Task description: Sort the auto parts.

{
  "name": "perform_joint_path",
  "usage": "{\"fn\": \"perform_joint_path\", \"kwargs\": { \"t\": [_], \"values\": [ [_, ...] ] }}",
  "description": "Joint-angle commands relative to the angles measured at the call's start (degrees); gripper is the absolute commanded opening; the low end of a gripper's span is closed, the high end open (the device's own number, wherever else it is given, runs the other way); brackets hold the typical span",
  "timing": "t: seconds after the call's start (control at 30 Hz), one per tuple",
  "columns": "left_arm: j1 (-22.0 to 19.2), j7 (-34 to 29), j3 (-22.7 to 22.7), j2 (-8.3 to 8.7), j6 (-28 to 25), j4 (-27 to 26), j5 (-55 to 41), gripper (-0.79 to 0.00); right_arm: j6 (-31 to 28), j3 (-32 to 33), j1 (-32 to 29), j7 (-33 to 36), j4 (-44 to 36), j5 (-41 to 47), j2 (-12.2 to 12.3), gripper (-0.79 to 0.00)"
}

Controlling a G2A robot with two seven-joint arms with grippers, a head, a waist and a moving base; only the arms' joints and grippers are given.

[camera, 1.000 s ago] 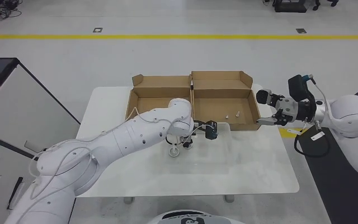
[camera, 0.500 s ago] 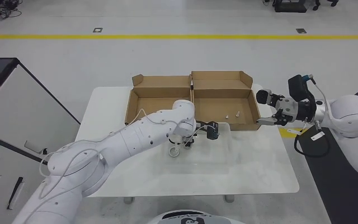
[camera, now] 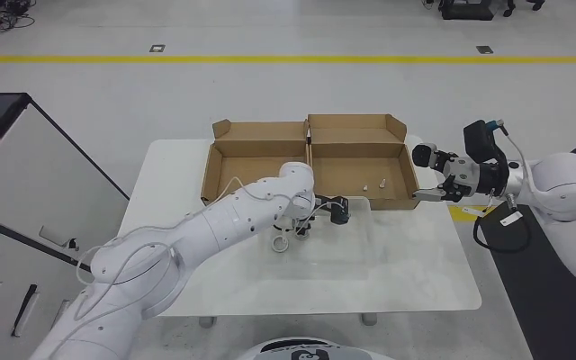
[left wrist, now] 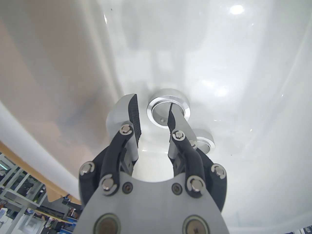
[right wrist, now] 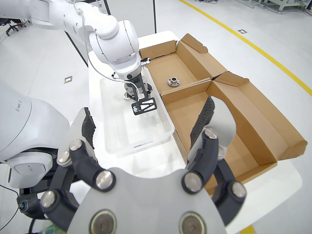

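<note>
Ring [left wrist: 181, 101] at the left pincer [left wrist: 152, 103] is shiny silver, its pads [left wrist: 135, 115] ribbed black, tray [right wrist: 141, 144] beneath it translucent white, boxes [camera: 346, 171] beside it plain brown, table [camera: 405, 261] white.

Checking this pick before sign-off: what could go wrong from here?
1. The left gripper is open with one finger inside the silver metal flanged ring's bore and one outside. Pinching just the wall, the ring may tilt or slip.
2. A second silver round part lies close beside that finger and could get knocked.
</note>
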Motion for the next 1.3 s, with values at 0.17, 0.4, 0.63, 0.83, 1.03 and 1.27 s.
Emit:
{"fn": "perform_joint_path", "kwargs": {
  "t": [0.17, 0.4, 0.63, 0.83, 1.03, 1.27],
  "values": [
    [0.33, 1.66, 0.00, -0.67, -1.66, 1.42, 0.69, -0.489, 0.00, 0.00, 0.00, 0.00, 0.00, 0.00, 0.00, 0.000],
    [0.50, 2.90, 0.00, -0.80, -2.90, 2.03, 1.57, -0.505, 0.00, 0.00, 0.00, 0.00, 0.00, 0.00, 0.00, 0.000],
    [0.12, 2.99, 0.00, -0.68, -2.98, 1.80, 0.83, -0.533, 0.00, 0.00, 0.00, 0.00, 0.00, 0.00, 0.00, 0.000],
    [0.00, 2.54, 0.00, -0.32, -2.54, 1.21, 0.26, -0.536, 0.00, 0.00, 0.00, 0.00, 0.00, 0.00, 0.00, 0.000],
    [0.41, 2.03, 0.00, -0.13, -2.03, 1.32, 0.08, -0.545, 0.00, 0.00, 0.00, 0.00, 0.00, 0.00, 0.00, 0.000],
    [0.66, 1.72, 0.00, -0.37, -1.72, 2.05, 0.15, -0.736, 0.00, 0.00, 0.00, 0.00, 0.00, 0.00, 0.00, 0.000]
  ]
}}
